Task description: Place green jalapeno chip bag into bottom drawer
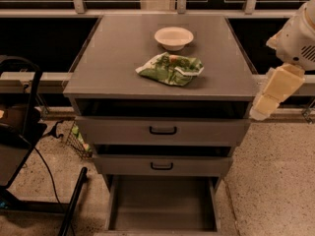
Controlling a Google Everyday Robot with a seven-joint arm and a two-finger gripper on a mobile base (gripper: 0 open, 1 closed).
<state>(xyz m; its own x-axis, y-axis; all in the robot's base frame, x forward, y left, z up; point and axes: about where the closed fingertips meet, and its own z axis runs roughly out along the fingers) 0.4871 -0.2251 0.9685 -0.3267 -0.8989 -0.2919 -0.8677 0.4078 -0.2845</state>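
Grey all over, the boxy three-drawer cabinet [113, 58] is the landmark for everything else. On the cabinet's flat top, a little right of its middle and toward its front edge, lies the green jalapeno chip bag [170, 69] — a crumpled soft foil packet, green with white patches, resting flat. Just behind the bag on the same top, near it but apart, a round white bowl [173, 37] sits upright. Under the top are the cabinet's two upper drawer fronts [163, 130], each grey with a black handle and a dark gap above it. At the cabinet's foot the bottom drawer [162, 205] — wide, shallow and grey, with a plain flat floor and low side walls — is pulled well out. The cream-coloured gripper [258, 111] hangs just off the cabinet's right front corner, well above the top's height, angled down and inward below the rounded white arm housing [300, 33]. It is well apart from the bag, and whether it is open or closed cannot be told.
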